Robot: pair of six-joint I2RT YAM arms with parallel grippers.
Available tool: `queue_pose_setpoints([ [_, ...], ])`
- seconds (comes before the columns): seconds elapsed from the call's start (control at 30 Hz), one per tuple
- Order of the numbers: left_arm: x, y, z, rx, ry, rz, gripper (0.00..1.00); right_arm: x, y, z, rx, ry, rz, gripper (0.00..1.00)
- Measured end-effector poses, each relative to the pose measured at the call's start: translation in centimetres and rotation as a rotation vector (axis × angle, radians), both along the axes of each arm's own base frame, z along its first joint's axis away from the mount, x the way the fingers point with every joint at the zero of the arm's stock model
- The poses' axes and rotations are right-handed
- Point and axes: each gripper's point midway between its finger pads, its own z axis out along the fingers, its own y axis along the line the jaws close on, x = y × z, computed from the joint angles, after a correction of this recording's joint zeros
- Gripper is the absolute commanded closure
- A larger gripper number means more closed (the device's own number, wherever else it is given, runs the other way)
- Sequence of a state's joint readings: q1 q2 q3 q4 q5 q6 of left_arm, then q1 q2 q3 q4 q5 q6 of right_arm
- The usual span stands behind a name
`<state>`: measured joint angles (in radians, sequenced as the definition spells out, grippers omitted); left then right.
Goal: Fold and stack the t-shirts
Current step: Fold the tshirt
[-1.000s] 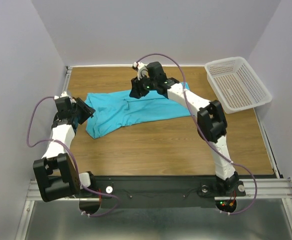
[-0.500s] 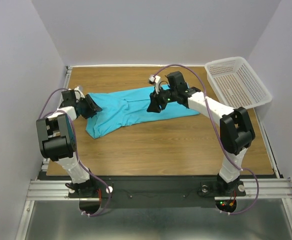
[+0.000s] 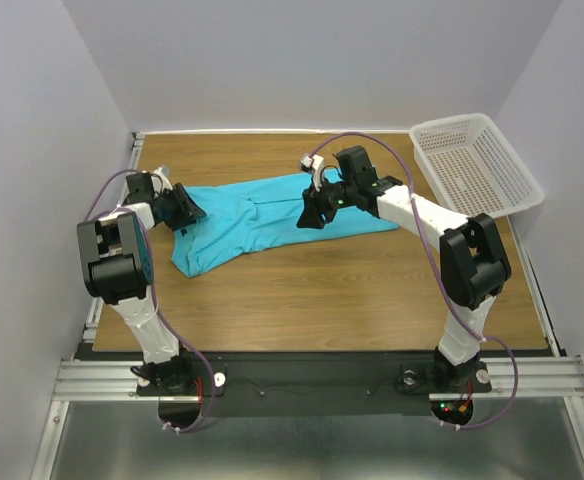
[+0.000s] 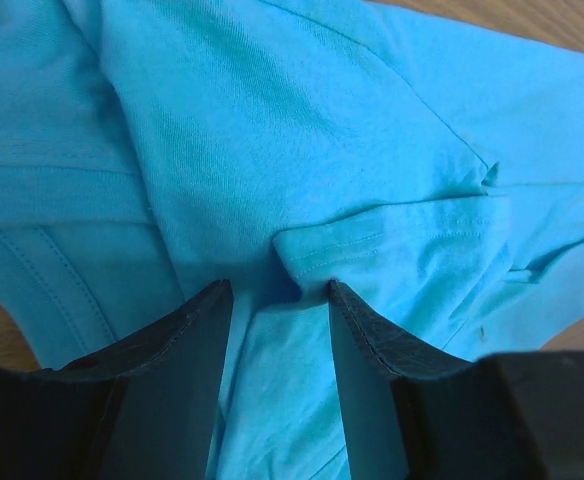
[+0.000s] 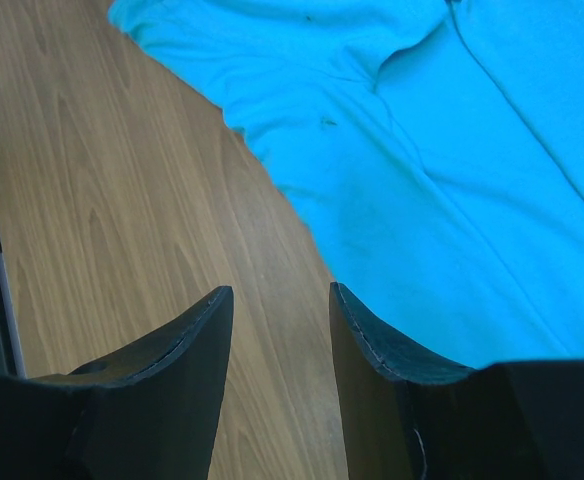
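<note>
Lying on table: the t-shirt [image 3: 252, 222], turquoise-blue and wrinkled, stretches as a long strip across the far half of the wooden table [image 3: 322, 300], from the left side to right of the middle.
Left gripper [image 3: 184, 210]: it is at the left end of the t-shirt, low over the cloth. Its fingers stand partly apart. A raised fold with a stitched hem lies just beyond the tips, and no cloth is pinched between them.
Right gripper [image 3: 312, 215]: it is over the near edge of the t-shirt, toward its right part. The fingers are partly apart. One is above bare wood, the other above cloth, and they hold nothing.
Basket [image 3: 477, 165]: white and perforated, it stands at the far right corner, well apart from the t-shirt.
</note>
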<state>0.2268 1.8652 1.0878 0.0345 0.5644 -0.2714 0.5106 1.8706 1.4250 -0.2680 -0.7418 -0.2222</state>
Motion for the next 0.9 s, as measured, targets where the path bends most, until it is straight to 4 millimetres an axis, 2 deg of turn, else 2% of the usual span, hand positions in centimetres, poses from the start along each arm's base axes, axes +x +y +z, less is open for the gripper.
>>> queue_pose_setpoints([
  [0.1, 0.0, -0.4, -0.4, -0.014, 0.01, -0.016, 0.49, 0.0, 0.0, 0.0, 0.0, 0.001, -0.001, 0.51],
  [0.47, 1.5, -0.9, 0.4, -0.025, -0.016, -0.043, 0.52, 0.0, 0.0, 0.0, 0.002, 0.003, 0.001, 0.51],
  [0.53, 1.7, -0.9, 0.2, -0.029, -0.011, -0.045, 0.57, 0.0, -0.1, 0.0, 0.002, 0.003, 0.0, 0.52],
  [0.67, 1.7, -1.3, -0.2, -0.049, 0.001, -0.059, 0.73, 0.2, -0.2, 0.0, 0.002, 0.003, -0.004, 0.52],
  [0.77, 1.5, -1.5, -0.3, -0.064, 0.008, -0.07, 0.8, 0.2, -0.2, 0.0, 0.002, 0.003, -0.005, 0.52],
  [0.8, 1.5, -1.6, -0.3, -0.067, 0.007, -0.074, 0.86, 0.2, -0.3, 0.0, 0.002, 0.003, -0.006, 0.52],
  [0.9, 1.8, -1.7, 0.2, -0.071, -0.007, -0.087, 0.98, 0.3, -0.4, 0.0, 0.002, 0.003, -0.01, 0.52],
])
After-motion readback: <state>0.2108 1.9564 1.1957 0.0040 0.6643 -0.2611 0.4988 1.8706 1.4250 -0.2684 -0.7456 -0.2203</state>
